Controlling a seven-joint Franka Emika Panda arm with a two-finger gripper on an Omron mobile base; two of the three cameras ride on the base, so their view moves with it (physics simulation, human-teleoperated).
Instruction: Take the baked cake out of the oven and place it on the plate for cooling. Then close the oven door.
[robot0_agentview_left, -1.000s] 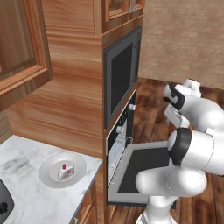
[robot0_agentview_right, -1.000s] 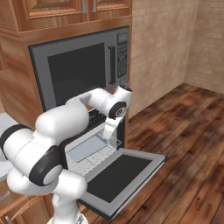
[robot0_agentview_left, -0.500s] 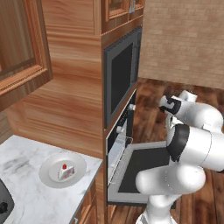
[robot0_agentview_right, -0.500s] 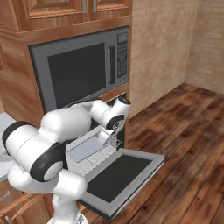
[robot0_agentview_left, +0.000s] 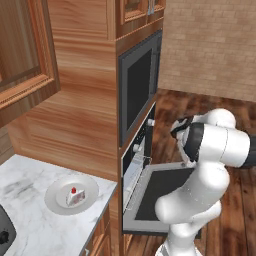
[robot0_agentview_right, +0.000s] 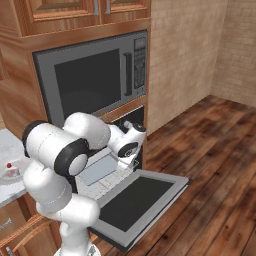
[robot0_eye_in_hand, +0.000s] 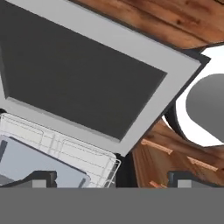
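On the marble counter at the far left, you have the baked cake already sitting on the plate, so what remains is the door. Move right and you reach the oven, its rack pulled out with a grey tray on it. Right again, the oven door lies dropped flat, its long axis running across the opening. Your gripper hovers above the door's hinge end, looking down, with its fingertips spread wide and nothing between them. The door's free edge lies below and outward from the hand, so you must go under it to lift.
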